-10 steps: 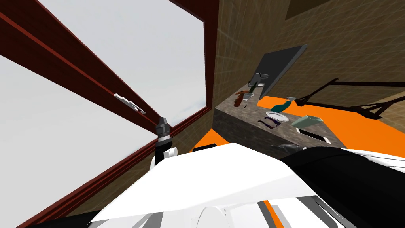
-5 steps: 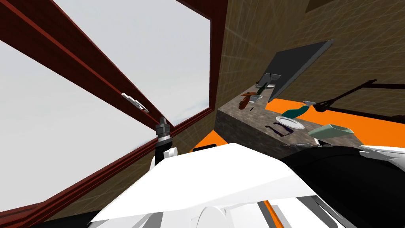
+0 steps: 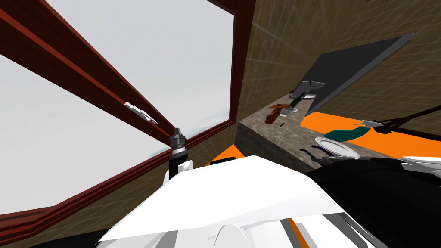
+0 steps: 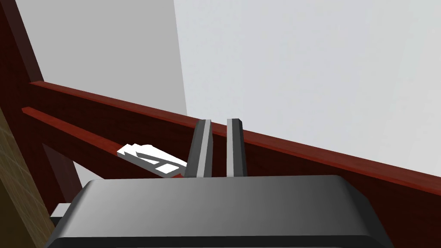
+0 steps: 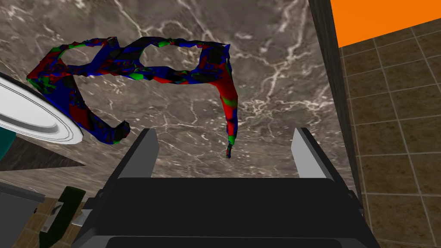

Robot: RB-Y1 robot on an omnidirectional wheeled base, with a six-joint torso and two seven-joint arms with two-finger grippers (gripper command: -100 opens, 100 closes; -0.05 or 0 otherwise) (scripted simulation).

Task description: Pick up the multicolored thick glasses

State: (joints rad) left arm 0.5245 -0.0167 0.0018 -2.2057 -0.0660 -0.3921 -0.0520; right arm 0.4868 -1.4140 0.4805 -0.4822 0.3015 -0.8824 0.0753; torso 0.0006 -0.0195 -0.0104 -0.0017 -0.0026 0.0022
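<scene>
The multicolored thick glasses [image 5: 142, 60], blotched red, blue and green, lie on a brown marbled counter [image 5: 267, 64]. My right gripper [image 5: 226, 148] hangs over them, open. One temple tip reaches down between its fingers [image 5: 146, 146], while the lens frame lies further ahead. In the head view the glasses [image 3: 311, 151] are small and dark beside a white plate [image 3: 336, 147], with the right gripper [image 3: 331, 159] just short of them. My left gripper [image 3: 176, 137] is raised by the window, its fingers [image 4: 202, 146] close together with nothing between them.
The white plate [image 5: 30, 116] touches the glasses' far temple. A teal object [image 3: 344, 134], a brown bottle [image 3: 273, 114] and a grey fixture [image 3: 308, 88] stand further along the counter under a dark slab [image 3: 357, 64]. The counter's edge [image 5: 327, 86] drops to brown tiles.
My body has moved toward the counter, so the counter and its things slid right and down in the picture. The glasses now lie nearer my right gripper. The left arm has not moved.
</scene>
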